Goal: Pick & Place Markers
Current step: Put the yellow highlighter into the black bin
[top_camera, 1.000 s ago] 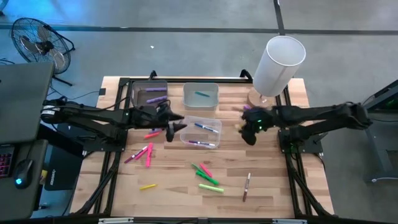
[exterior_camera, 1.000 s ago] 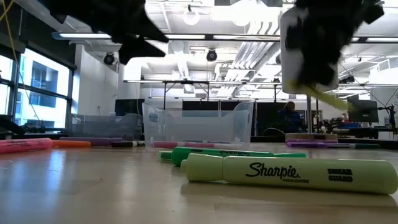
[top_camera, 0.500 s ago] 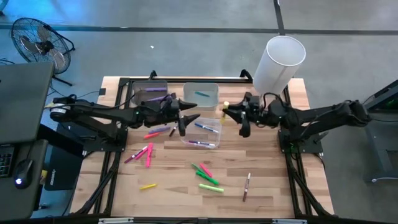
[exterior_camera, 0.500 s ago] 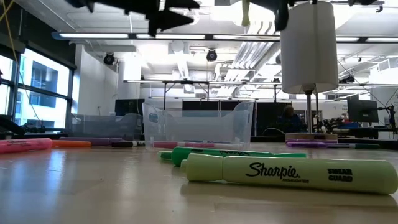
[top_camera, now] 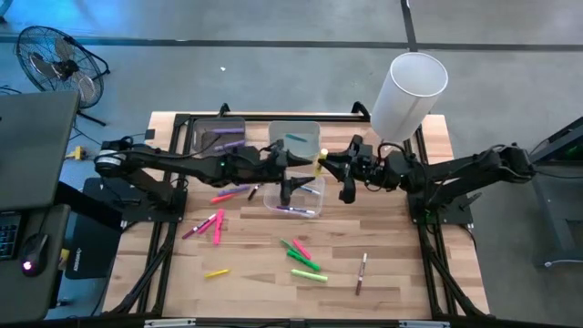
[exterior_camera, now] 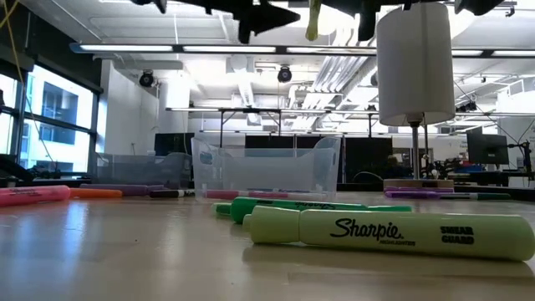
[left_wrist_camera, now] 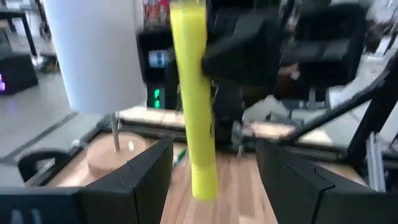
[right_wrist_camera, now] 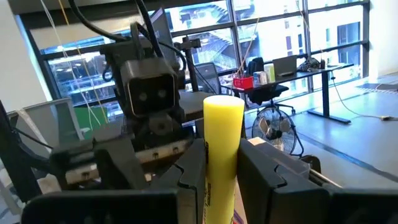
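Yellow marker (top_camera: 319,164) hanging upright, pinched in right end effector (top_camera: 330,165) above bench's far middle; left end effector (top_camera: 289,175), fingers spread, facing it over clear bin (top_camera: 293,194). Handover step; next: left closing on marker

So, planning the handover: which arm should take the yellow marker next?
Left. The left gripper is open, facing the yellow marker clamped in the right gripper above the clear bin.
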Controlling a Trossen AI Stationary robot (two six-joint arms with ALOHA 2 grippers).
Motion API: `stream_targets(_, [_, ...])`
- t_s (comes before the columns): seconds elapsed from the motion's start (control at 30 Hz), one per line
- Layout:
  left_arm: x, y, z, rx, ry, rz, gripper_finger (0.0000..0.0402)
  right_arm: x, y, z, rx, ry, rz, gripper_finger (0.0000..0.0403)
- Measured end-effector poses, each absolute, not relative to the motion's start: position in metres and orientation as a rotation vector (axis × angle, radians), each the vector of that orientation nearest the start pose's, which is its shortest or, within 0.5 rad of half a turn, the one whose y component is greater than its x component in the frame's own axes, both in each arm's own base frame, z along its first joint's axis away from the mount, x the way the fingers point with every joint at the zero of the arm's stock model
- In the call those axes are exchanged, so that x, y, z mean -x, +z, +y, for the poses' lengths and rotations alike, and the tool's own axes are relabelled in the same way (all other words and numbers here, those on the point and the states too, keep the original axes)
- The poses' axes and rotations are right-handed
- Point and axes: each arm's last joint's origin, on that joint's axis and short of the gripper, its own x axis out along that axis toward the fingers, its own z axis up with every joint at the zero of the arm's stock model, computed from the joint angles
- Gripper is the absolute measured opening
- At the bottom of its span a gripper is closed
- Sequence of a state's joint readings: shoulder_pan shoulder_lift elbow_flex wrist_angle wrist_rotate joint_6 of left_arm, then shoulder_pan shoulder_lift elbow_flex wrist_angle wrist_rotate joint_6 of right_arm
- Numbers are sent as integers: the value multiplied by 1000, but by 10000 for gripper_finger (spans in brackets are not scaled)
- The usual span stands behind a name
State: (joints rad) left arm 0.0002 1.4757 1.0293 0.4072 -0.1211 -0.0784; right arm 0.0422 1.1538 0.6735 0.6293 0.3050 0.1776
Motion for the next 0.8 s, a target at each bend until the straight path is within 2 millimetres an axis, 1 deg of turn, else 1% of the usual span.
stream_targets(0.1, [-351, 312, 3, 78, 110, 23, 227, -252, 299, 2, -197, -249, -172, 58])
stream_targets(0.3, [-369, 308, 3, 82, 93, 38, 227, -253, 299, 2, -196, -249, -166, 58])
stream_targets(0.37, [-371, 306, 3, 92, 93, 53, 227, -253, 298, 2, -196, -249, -157, 58])
stream_targets(0.47, [-374, 310, 3, 109, 94, 34, 216, -253, 296, 2, -193, -248, -136, 59])
stream_targets(0.6, [-377, 308, 9, 128, 105, 75, 176, -253, 295, 2, -190, -254, -120, 59])
stream_targets(0.67, [-377, 311, 14, 144, 116, 72, 149, -253, 295, 2, -191, -254, -125, 59])
stream_targets(0.8, [-376, 308, 21, 178, 86, 99, 89, -253, 294, 2, -189, -254, -115, 59])
